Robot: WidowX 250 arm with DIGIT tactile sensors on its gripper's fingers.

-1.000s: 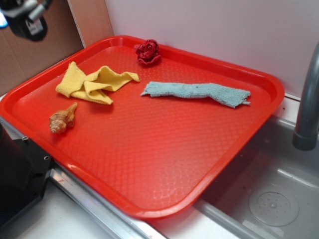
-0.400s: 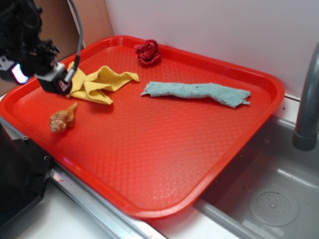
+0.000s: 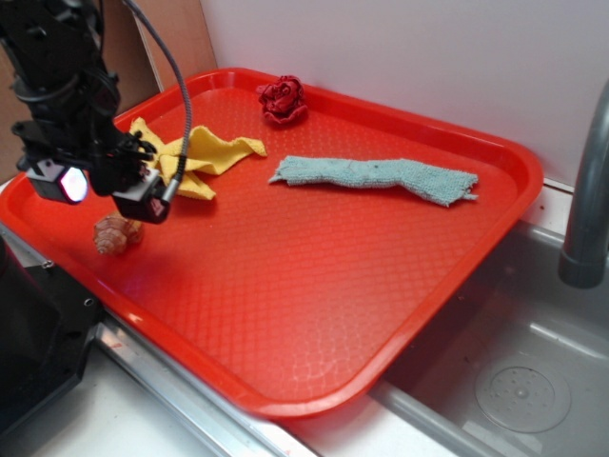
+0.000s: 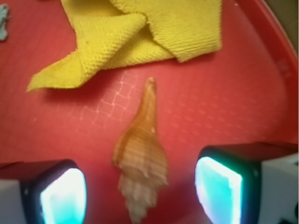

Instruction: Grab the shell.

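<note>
The shell (image 3: 114, 233) is small, tan and brown, and lies on the red tray (image 3: 314, 286) near its left front edge. My gripper (image 3: 107, 195) hovers just above it and hides part of it in the exterior view. In the wrist view the ridged shell (image 4: 140, 161) lies between my two glowing pads (image 4: 63, 196), pointed tip toward the yellow cloth (image 4: 135, 32). The jaws stand wide apart, one on each side of the shell, not touching it. The gripper (image 4: 140, 193) is open.
A yellow cloth (image 3: 200, 152) lies just behind the shell. A dark red rose-shaped fabric ball (image 3: 284, 100) sits at the tray's back edge. A light blue cloth (image 3: 376, 176) lies across the middle. A sink (image 3: 514, 371) and a grey faucet (image 3: 585, 190) are at the right.
My gripper came in from the upper left and down over the shell, which it now partly covers. The shell and cloths have not moved.
</note>
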